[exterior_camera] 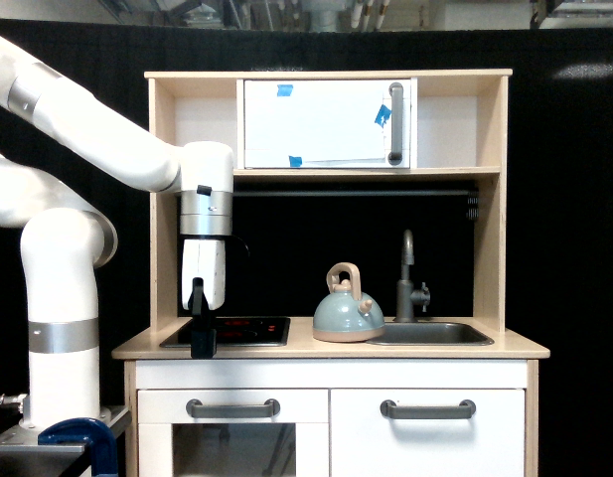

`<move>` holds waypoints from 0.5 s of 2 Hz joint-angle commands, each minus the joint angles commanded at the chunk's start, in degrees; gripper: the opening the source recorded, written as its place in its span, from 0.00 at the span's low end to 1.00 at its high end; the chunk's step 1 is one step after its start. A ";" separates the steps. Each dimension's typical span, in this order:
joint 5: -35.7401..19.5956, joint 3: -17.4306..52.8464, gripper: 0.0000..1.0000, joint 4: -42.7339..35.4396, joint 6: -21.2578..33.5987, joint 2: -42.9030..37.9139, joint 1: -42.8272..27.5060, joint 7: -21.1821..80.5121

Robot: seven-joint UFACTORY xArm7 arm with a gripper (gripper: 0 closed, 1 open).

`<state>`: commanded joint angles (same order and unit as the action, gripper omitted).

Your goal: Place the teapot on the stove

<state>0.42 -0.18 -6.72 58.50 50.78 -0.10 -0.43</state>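
The teapot (346,314), pale blue-grey with a tan arched handle, stands upright on the light wood counter between the stove and the sink, close to the sink's left edge. The stove (248,330) is a flat black cooktop with faint red rings on the counter's left side. My gripper (202,343) hangs straight down over the left part of the stove, well to the left of the teapot and apart from it. Its dark fingers (198,303) are seen edge-on, so their gap is hidden. Nothing shows between them.
A grey sink (431,334) with a tall faucet (408,278) lies right of the teapot. Wooden side panels (163,248) and a shelf with a white cabinet door (326,124) enclose the space above the counter. Below are white doors with grey handles (232,407).
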 joint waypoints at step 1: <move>0.30 1.70 1.00 -0.68 -1.50 -0.20 -1.15 4.27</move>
<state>0.72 1.53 -7.40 57.01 50.57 -1.26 3.84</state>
